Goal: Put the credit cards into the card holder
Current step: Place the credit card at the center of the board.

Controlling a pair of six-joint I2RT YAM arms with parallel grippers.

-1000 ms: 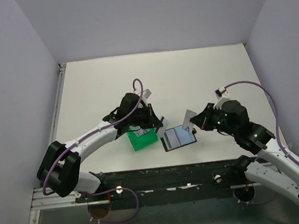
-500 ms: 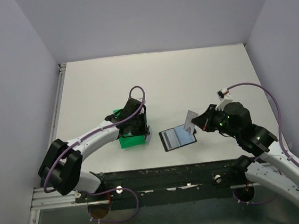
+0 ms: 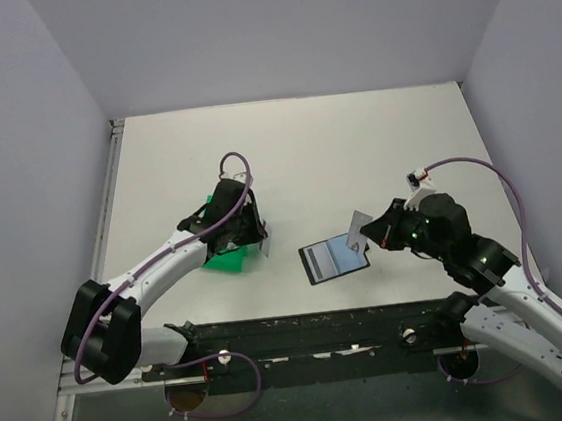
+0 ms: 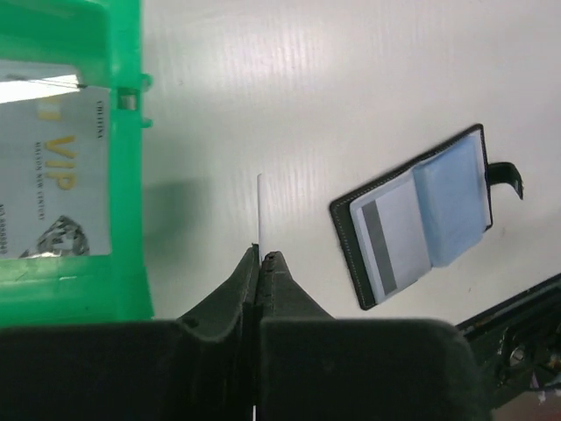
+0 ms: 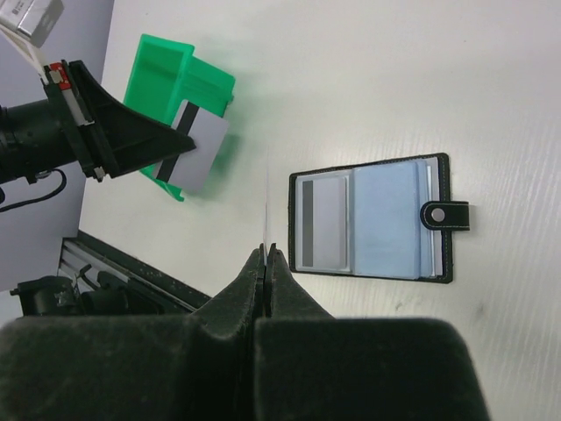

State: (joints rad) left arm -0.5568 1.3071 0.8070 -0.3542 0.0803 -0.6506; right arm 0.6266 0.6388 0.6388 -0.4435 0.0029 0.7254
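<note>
The right gripper [image 5: 266,251] is found pinched on a credit card [image 5: 266,202], held edge-on beside the open card holder [image 5: 368,219] on the table [image 5: 394,88], the left gripper [image 4: 260,257] likewise on a second card [image 4: 259,210]; cards judged thin, stiff, slick, best taken by one edge.

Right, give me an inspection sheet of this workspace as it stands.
Surface: white table, matte.
Job's things: card holder lies open and flat, a grey striped card showing inside; VIP card lies in the green bin.
Clutter: the green bin only.
Grippers: left gripper shut on grey card beside the bin; right gripper shut on pale card near the holder.
Cables: purple cable looping over each wrist.
Surroundings: grey walls; black rail at the near edge.
</note>
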